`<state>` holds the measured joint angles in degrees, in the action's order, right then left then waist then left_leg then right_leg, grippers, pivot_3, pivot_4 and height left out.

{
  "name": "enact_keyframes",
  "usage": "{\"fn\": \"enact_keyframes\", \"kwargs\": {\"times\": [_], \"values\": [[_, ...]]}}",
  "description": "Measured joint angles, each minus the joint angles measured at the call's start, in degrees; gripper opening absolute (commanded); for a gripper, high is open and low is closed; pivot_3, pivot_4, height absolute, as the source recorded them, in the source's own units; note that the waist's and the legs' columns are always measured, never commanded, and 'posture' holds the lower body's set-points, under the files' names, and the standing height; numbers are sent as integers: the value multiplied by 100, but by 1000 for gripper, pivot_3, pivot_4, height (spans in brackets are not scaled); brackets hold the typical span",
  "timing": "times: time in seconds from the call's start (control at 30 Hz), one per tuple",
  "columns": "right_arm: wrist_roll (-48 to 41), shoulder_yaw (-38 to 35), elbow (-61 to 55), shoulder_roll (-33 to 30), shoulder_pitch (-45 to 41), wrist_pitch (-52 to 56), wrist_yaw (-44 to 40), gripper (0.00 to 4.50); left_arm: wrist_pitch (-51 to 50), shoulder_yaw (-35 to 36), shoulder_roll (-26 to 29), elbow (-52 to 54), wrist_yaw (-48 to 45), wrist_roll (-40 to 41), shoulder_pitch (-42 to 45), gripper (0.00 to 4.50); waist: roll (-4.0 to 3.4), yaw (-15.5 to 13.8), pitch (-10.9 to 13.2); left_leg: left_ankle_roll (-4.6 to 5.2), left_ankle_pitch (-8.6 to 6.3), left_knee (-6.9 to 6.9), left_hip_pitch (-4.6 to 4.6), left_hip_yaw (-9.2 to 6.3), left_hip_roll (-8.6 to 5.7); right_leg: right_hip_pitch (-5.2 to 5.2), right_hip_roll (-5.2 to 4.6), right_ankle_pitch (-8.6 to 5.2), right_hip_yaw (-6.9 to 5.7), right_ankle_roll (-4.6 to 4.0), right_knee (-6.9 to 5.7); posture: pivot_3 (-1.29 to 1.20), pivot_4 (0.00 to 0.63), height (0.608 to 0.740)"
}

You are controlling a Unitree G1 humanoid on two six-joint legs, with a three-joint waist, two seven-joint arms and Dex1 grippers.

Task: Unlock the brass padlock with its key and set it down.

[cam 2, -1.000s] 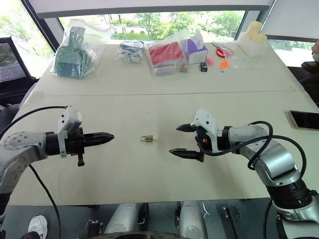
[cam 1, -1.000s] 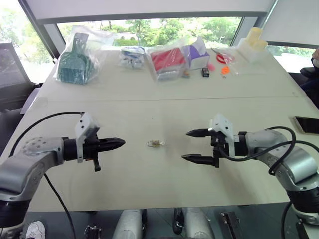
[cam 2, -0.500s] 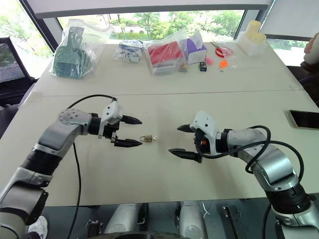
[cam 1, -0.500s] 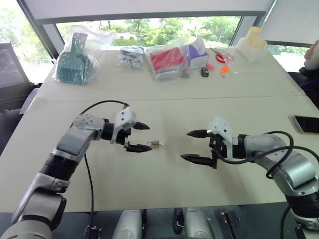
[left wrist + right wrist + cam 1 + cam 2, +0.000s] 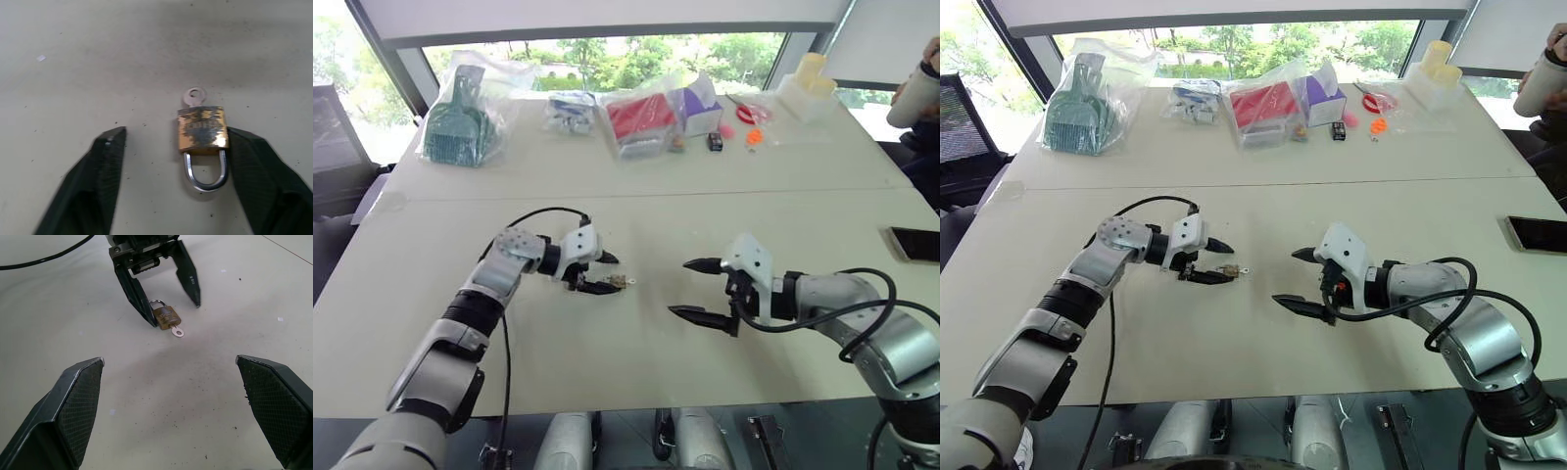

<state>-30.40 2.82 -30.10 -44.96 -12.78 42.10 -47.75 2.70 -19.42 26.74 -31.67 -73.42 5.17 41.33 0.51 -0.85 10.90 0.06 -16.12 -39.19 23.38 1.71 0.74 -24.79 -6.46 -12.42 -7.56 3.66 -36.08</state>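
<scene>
worn yellow brass padlock (image 5: 202,129) with silvery shackle, silvery key (image 5: 194,96), black cross-hatched fingers (image 5: 73,411)

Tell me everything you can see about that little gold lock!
The brass padlock is a tiny, scuffed yellow metal block with a silvery shackle, looped shut. It lies flat on the pale table. The key sticks out of its bottom end. The left hand sits open around it, one black finger right against its side.

Bare table (image 5: 1263,362) around the brass padlock (image 5: 202,129) — bags (image 5: 1268,103) well apart.
</scene>
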Motion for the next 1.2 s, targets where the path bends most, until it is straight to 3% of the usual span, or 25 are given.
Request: {"fn": "enact_keyframes", "kwargs": {"times": [0.07,0.1,0.43,0.67,0.93,1.07,1.2], "values": [[6,0,0,0,-3,-1,3,4500,129,-1,-57,-50,6,-45,-6,905,1,-13,0,0,0,-3,-2,-3,0,5,0,0,-1,0,0,0,150,740],[8,0,0,0,-4,-1,3,4500,179,3,-75,-74,22,-70,-5,722,2,-16,-1,0,0,-4,-3,-5,1,8,-1,0,-2,0,0,0,150,740],[296,155,143,18,-307,-272,-9,4500,208,105,-87,68,103,-88,-131,724,2,-6,-2,0,0,-5,-8,-6,0,14,-3,0,-4,0,0,0,150,740],[2442,1421,1403,63,-1017,-2346,118,4500,-892,515,36,901,7,376,14,724,3,14,0,0,0,-4,-2,-2,-3,5,0,-1,-3,2,-2,0,150,740],[3940,1920,2303,687,-1619,-3923,643,4500,-1250,563,73,1314,53,430,43,724,3,10,0,-1,2,-4,-3,3,-8,5,0,-1,-2,2,-5,0,150,740],[4146,1915,2425,803,-1703,-4210,668,3204,-1318,563,73,1408,123,428,43,724,3,10,0,-1,1,-4,-2,3,-7,6,-1,0,-1,2,-4,0,150,740],[4269,1915,2456,937,-1698,-4313,658,1051,-1332,563,63,1413,163,427,42,724,3,16,0,-1,1,-4,-3,3,-8,6,2,0,-2,2,-5,0,150,740]]}}
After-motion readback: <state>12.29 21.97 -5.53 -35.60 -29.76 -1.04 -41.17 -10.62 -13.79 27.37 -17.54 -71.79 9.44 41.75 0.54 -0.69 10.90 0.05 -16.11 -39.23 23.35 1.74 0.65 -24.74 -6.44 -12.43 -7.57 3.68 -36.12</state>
